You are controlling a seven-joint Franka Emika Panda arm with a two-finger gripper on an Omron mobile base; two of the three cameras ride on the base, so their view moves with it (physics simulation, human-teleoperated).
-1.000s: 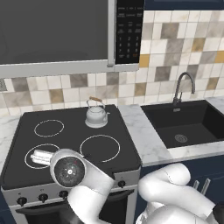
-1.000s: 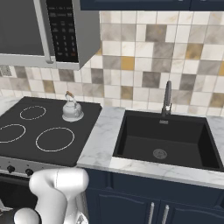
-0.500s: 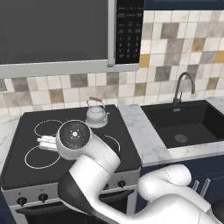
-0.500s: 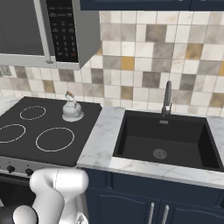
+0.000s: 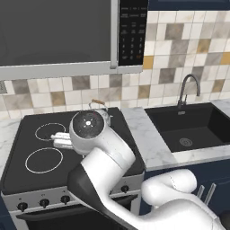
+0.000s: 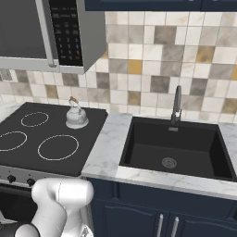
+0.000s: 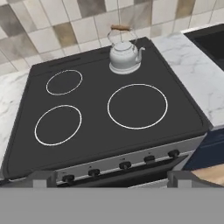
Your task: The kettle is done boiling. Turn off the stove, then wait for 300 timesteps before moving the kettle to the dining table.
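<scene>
A black glass cooktop with four white ring burners (image 7: 109, 113) sits on a steel range, and a row of small black knobs (image 7: 124, 165) runs along its front edge. On the back right burner stands the small squat silver-grey metal kettle with an arched brown-orange handle (image 7: 124, 54), upright, with its spout toward the sink side.

The robot's two dark fingers (image 7: 112, 178) hang over the front of the range, well apart from the kettle; they are spread wide and grasp nothing.

To the right of the cooktop lies a white, grey-veined marble countertop (image 6: 109, 143), which carries a deep black sink basin (image 6: 173, 148) with a round drain. A dark curved faucet (image 6: 176, 102) rises at the back of the sink. Below the countertop, dark navy cabinet doors (image 6: 148, 215) bear slim metal handles.

The back wall is covered with square tiles in white, grey, beige and ochre (image 6: 157, 60). A dark-fronted microwave with a steel frame and a keypad (image 5: 67, 36) hangs above the cooktop. In the left base view the white arm crosses in front of the cooktop.
</scene>
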